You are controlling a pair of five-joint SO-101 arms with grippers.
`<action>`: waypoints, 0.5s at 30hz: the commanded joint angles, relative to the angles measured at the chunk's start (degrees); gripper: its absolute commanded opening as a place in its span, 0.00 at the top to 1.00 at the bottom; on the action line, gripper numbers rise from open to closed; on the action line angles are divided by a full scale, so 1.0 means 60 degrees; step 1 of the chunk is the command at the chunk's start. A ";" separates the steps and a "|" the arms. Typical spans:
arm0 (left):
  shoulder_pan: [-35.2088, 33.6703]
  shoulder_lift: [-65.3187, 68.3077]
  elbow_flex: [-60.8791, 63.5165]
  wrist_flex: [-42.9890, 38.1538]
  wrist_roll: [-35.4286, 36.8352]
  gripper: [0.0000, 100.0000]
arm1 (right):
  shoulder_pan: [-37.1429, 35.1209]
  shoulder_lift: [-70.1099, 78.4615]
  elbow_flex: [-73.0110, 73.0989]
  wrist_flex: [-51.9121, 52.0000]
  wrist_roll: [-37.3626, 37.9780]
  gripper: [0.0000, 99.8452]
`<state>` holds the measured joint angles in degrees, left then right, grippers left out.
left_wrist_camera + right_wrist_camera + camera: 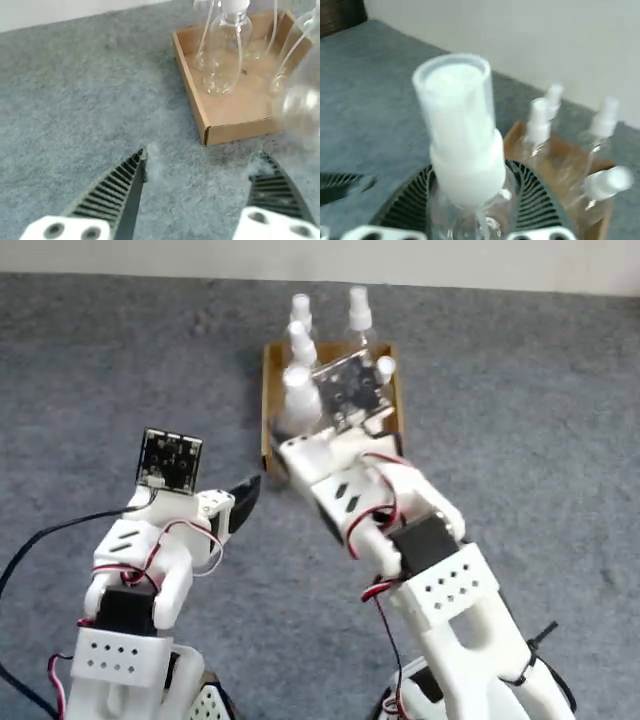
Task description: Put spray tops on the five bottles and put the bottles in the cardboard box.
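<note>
Eyes on the cardboard box (267,410) first: four bottles (225,55) stand inside it, each capped with a white sprayer, clustered toward the far half, and in the right wrist view the one by the side wall looks tilted. The box's floor shows bare brown along the near wall in the left wrist view, so there is room in there. Now the fifth bottle (462,165): the right gripper (475,195) is clamped on it, ribbed jaws pressed against the clear body on both sides, and its spray top (454,95) stands up tall above them. From the high view the right gripper (295,440) holds that bottle at the box's near left corner; whether its base touches the box floor, I cannot tell. Over to the left gripper (202,156): jaws spread wide apart, nothing between them, well above the grey carpet (120,370) and pointed at the box's near wall (240,132), close to it but clear of it. In the high view the left gripper (235,505) sits just beside the right arm. Open carpet lies on both sides of the box, while its far edge sits near the pale wall (500,260).
</note>
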<state>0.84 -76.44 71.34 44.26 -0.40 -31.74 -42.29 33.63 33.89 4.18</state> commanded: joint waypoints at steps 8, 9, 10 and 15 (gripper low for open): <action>-0.1282 -0.1780 0.1179 -0.0088 -0.0059 0.81 | 0.1253 0.2952 -0.0315 -0.2835 0.0176 1.00; -0.1238 -0.1883 0.1267 -0.0088 -0.0059 0.81 | 0.1238 0.3187 -0.0315 -0.3128 0.0176 1.00; -0.1223 -0.1956 0.1311 -0.0088 -0.0059 0.81 | 0.1223 0.3421 -0.0315 -0.3363 0.0176 1.00; -0.1223 -0.2000 0.1355 -0.0088 -0.0059 0.81 | 0.1179 0.4344 -0.0330 -0.4374 0.0176 1.00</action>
<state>-6.46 -87.78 79.60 44.26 -0.40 -25.23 -17.05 33.63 11.74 4.70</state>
